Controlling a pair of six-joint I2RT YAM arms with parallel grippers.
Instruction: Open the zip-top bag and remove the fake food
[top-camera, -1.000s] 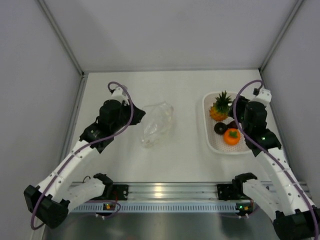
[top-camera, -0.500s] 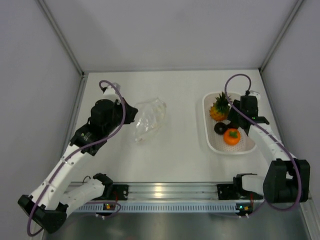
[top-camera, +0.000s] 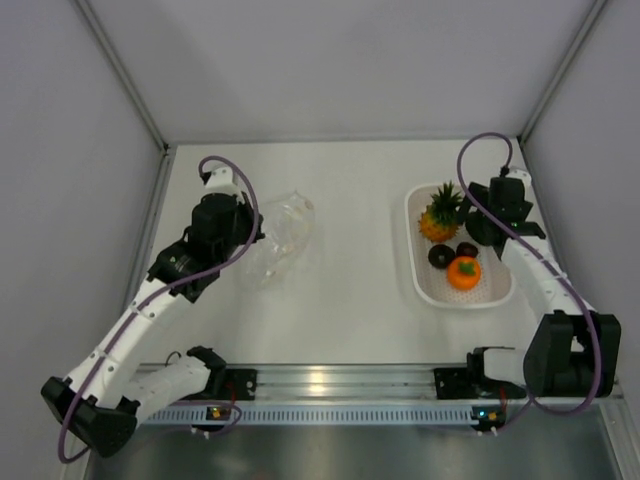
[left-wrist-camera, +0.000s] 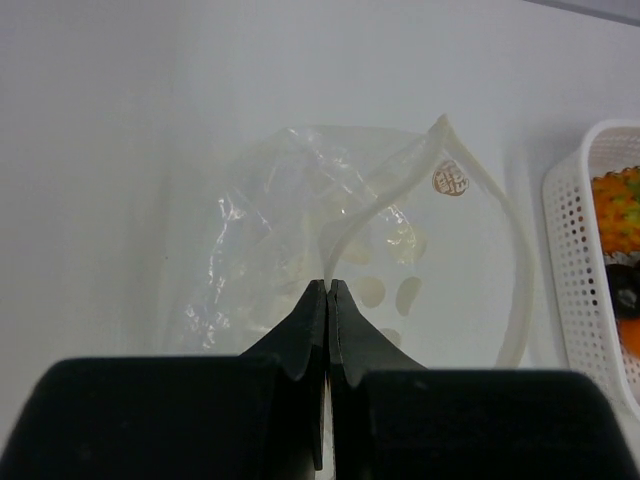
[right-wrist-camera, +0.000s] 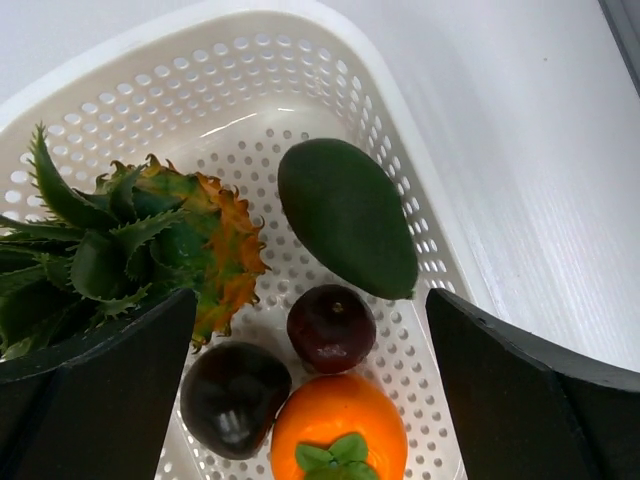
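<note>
The zip-top bag (top-camera: 281, 235) lies crumpled and clear on the table left of centre, and no food shows inside it. My left gripper (left-wrist-camera: 328, 286) is shut on a strip of the bag's (left-wrist-camera: 300, 200) edge. The fake food lies in a white basket (top-camera: 470, 300) on the right: pineapple (right-wrist-camera: 190, 240), dark green piece (right-wrist-camera: 345, 225), dark red round piece (right-wrist-camera: 330, 325), dark brown piece (right-wrist-camera: 235, 395) and orange fruit (right-wrist-camera: 340, 425). My right gripper (right-wrist-camera: 310, 300) hangs open above them, touching none.
The white perforated basket (right-wrist-camera: 250, 60) stands near the right wall, and its corner shows at the right of the left wrist view (left-wrist-camera: 565, 260). Grey walls close in the table on three sides. The arm bases and a metal rail (top-camera: 320, 385) sit along the near edge.
The left gripper has pulled the bag leftward across the table. The right gripper has opened wider and shifted slightly toward the basket's back right.
</note>
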